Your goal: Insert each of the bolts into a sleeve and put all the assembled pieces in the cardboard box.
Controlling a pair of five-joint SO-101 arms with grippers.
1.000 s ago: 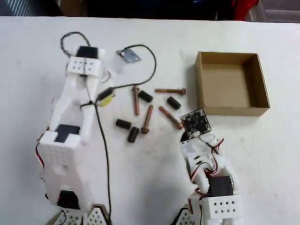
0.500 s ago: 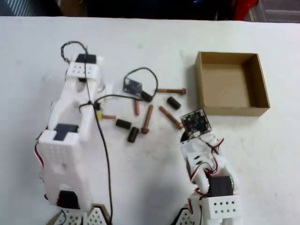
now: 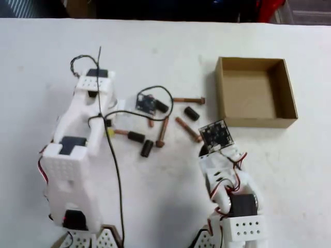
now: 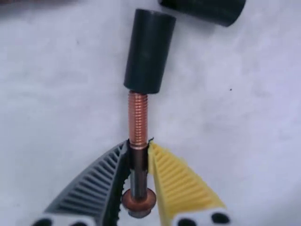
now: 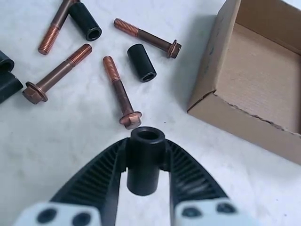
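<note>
My left gripper (image 4: pixel 138 147) is shut on a copper bolt (image 4: pixel 138 122) by its shank, just above the flanged head. The threaded tip meets the mouth of a black sleeve (image 4: pixel 148 51) lying on the table. In the high view this gripper (image 3: pixel 110 128), the bolt (image 3: pixel 121 133) and the sleeve (image 3: pixel 136 137) sit left of the loose parts. My right gripper (image 5: pixel 146 142) is shut on another black sleeve (image 5: pixel 144 162), held upright with its bore showing. The cardboard box (image 3: pixel 256 93) stands open and empty at the right (image 5: pixel 254 80).
Loose bolts (image 3: pixel 163 130) (image 3: pixel 187 129) (image 3: pixel 187 100) and sleeves (image 3: pixel 147 149) (image 3: pixel 192 113) (image 3: pixel 162 106) lie between the arms. The right wrist view shows a bolt (image 5: pixel 121 92) just beyond the held sleeve and a sleeve (image 5: pixel 142 62) past it. A black cable (image 3: pixel 111 155) trails down from the left arm.
My left gripper has taken hold of a bolt and swung it nearer, bringing its tip up to a lying sleeve. The right arm has not moved.
</note>
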